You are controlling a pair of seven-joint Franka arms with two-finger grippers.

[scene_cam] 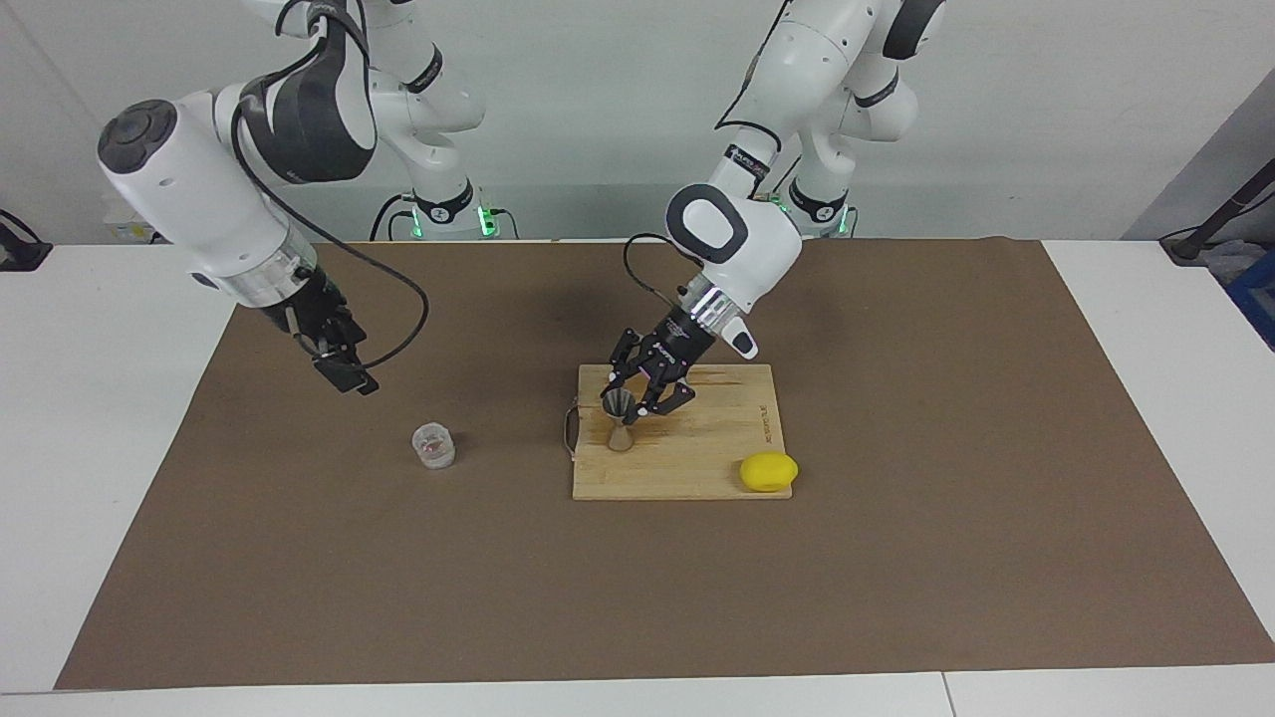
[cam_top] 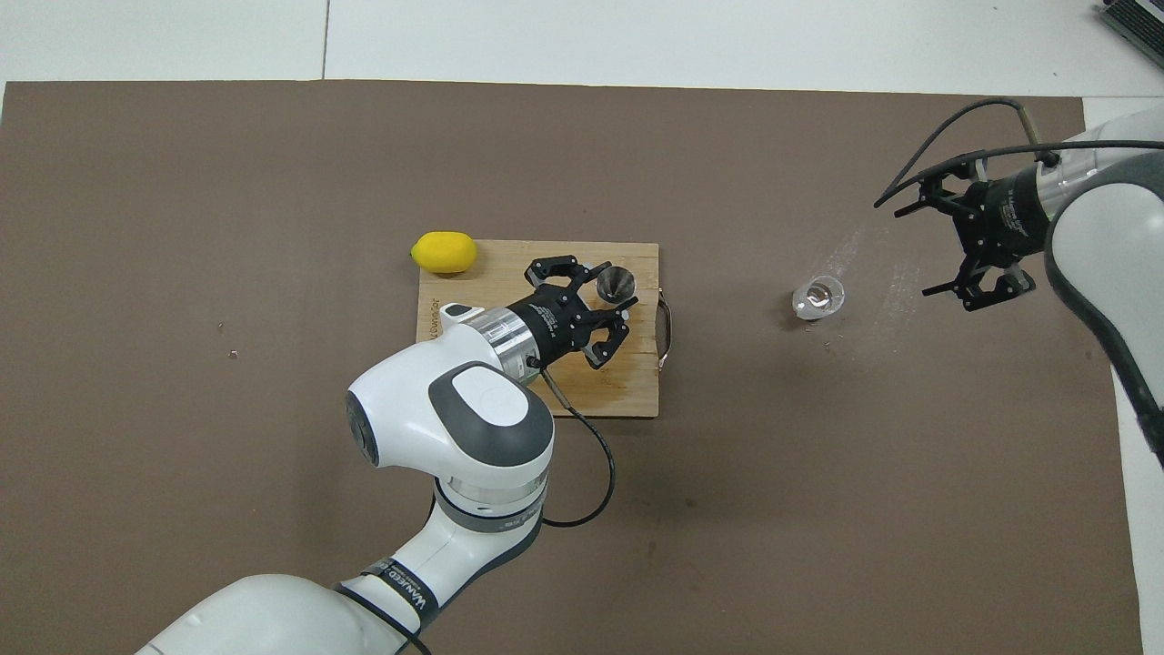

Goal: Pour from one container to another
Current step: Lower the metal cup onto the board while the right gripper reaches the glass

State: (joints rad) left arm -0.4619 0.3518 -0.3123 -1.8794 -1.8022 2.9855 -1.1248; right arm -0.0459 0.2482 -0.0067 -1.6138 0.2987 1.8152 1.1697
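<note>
White table (scene_cam: pixel 100 448) carries a brown mat (scene_cam: pixel 398 597)

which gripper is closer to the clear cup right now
Right. The right gripper hangs open above the brown mat beside the clear cup, toward the robots. The left gripper is over the cutting board, shut on the metal jigger.

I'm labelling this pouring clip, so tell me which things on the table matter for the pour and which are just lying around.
Belong to the pour:
- clear cup, standing on the mat
- metal jigger, upright on the board, with the left gripper shut on it
- right gripper, above the mat

Just lying about:
- lemon
- wooden board
</note>
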